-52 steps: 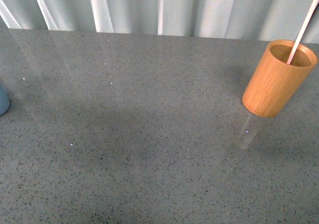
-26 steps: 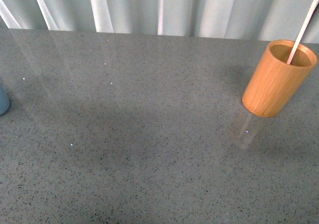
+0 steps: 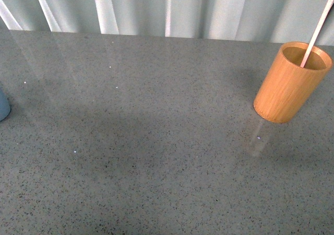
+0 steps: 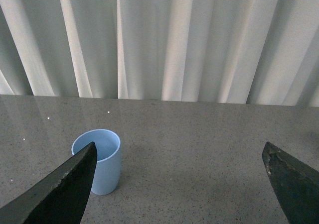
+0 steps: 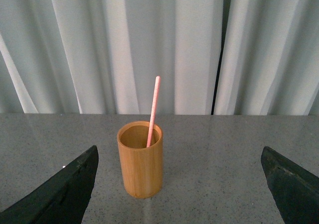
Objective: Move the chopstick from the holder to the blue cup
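Note:
The orange-tan wooden holder (image 3: 292, 83) stands at the table's far right, and one thin pale chopstick (image 3: 318, 30) leans out of it. In the right wrist view the holder (image 5: 140, 160) is upright ahead with the pinkish chopstick (image 5: 154, 109) rising from it. My right gripper (image 5: 179, 157) is open and well short of the holder. The blue cup (image 3: 3, 105) shows only as a sliver at the left edge of the front view. In the left wrist view the blue cup (image 4: 97, 161) stands upright and looks empty. My left gripper (image 4: 179, 152) is open, with one finger beside the cup.
Grey speckled tabletop (image 3: 156, 141) runs between the two cups. Pale pleated curtains (image 3: 167, 8) hang behind the table's far edge. Neither arm shows in the front view.

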Available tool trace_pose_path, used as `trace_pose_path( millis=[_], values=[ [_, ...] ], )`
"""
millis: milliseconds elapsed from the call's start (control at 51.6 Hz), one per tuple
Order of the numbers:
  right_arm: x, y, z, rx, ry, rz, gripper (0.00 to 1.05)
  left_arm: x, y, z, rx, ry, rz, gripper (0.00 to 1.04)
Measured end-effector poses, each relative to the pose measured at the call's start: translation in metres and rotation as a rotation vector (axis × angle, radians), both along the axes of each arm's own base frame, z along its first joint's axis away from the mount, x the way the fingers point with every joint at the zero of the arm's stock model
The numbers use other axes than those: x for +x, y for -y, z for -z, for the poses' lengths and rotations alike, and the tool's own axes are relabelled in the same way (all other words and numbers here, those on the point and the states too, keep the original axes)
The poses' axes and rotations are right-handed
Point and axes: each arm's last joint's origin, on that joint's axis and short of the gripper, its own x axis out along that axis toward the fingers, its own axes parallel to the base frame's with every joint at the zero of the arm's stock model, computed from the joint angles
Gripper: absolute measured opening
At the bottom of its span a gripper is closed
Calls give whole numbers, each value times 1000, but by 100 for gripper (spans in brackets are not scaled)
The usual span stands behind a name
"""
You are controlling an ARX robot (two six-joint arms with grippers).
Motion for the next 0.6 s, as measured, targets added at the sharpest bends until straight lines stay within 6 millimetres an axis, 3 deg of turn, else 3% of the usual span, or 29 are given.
trace_pose_path(
  millis=[136,232,348,600],
  values=[
    [0,0,0,0,0,0,95,0,0,0,-5,-5,-10,98],
    [0,0,0,0,0,2,95,3,-2,8,-81,-210,-244,98],
    [0,0,0,0,0,1,95,8,-8,9,-153,-253,-306,98],
    [0,0,0,0,0,0,95,49,-27,-17,-102,-277,-310,98]
  ],
)
